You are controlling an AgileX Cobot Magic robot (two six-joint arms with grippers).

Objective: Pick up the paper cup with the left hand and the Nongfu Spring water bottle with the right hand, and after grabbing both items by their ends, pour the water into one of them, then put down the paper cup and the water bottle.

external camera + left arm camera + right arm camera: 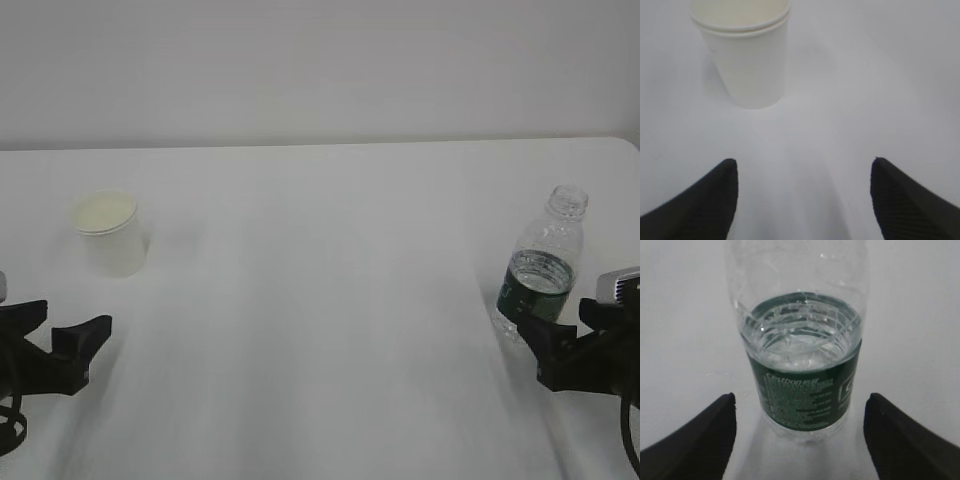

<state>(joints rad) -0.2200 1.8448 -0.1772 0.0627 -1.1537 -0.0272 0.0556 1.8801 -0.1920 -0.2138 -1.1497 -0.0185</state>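
The cup (109, 233) stands upright on the white table (330, 300), far left side, empty as far as its cream inside shows; in the left wrist view its rim appears doubled (742, 52). The left gripper (62, 338) sits low at the table's near left edge, jaws spread apart, holding nothing, short of the cup and not touching it. The bottle (540, 262) stands upright on the right side, capless, water (802, 335) level reaching about the top of its green label. The right gripper (560, 345) is just beside the bottle's base, jaws spread wide; the bottle (800, 340) stands ahead of the fingertips (715, 425), ungripped.
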